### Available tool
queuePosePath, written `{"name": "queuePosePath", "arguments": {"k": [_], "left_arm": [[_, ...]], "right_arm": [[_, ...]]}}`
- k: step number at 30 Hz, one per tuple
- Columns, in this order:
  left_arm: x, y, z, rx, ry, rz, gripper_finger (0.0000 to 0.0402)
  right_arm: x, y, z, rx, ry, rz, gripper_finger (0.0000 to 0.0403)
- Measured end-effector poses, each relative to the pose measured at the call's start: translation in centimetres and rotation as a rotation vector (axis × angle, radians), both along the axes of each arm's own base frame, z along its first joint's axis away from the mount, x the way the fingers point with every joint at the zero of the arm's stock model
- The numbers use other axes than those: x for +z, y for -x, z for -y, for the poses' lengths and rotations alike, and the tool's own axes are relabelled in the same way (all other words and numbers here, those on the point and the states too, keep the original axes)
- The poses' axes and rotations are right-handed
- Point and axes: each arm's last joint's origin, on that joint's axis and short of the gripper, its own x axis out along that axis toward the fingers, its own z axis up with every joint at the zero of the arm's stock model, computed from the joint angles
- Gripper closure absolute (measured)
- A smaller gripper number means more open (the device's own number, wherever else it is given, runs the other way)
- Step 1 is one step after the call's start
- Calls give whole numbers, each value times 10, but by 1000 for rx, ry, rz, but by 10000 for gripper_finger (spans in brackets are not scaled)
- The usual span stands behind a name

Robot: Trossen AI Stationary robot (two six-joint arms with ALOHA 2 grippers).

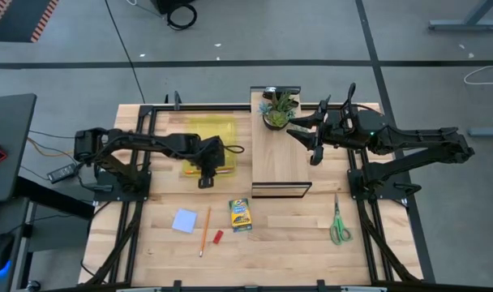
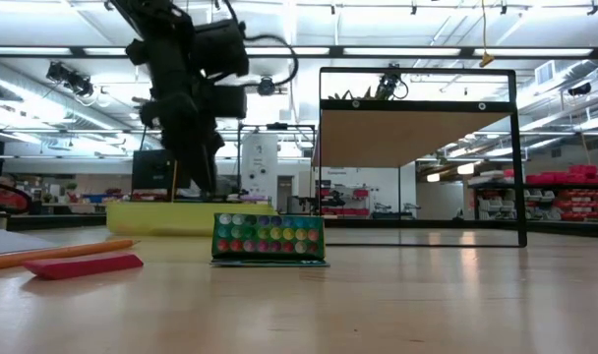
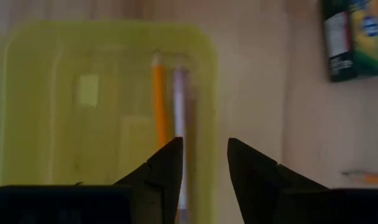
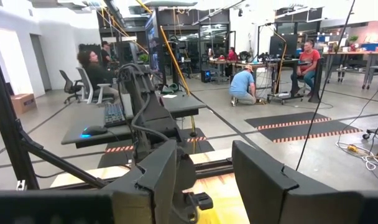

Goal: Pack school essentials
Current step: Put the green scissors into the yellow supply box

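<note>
A yellow see-through tray (image 1: 206, 138) lies on the table's left half. An orange pencil (image 3: 158, 93) and a pale purple pen (image 3: 179, 93) lie inside it. My left gripper (image 3: 204, 152) hangs open over the tray's near edge (image 1: 204, 182), pointing steeply down, with nothing between its fingers. Nearer the front edge lie a blue notepad (image 1: 185, 221), a second orange pencil (image 1: 204, 231), a small red eraser (image 1: 217, 237), the crayon box (image 1: 240, 215) and green-handled scissors (image 1: 338, 223). My right gripper (image 1: 315, 154) waits open, raised and level, above the wooden board (image 1: 280, 154).
A potted plant (image 1: 277, 109) stands at the far end of the black-framed wooden board. Bare tabletop lies between the crayon box and the scissors. In the low view the crayon box (image 2: 269, 239) stands in front of the tray (image 2: 191, 216).
</note>
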Motion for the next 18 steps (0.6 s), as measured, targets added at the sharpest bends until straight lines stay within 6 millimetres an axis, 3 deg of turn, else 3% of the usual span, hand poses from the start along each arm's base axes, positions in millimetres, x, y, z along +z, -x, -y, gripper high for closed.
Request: {"name": "queuePosePath", "arguments": {"k": [9, 18], "left_arm": [[8, -10, 42, -200, -28, 42, 254], [9, -10, 77, -164, 47, 46, 228]], "right_arm": [[-1, 0, 0, 0, 0, -7, 240], [-1, 0, 0, 14, 1, -11, 240]]}}
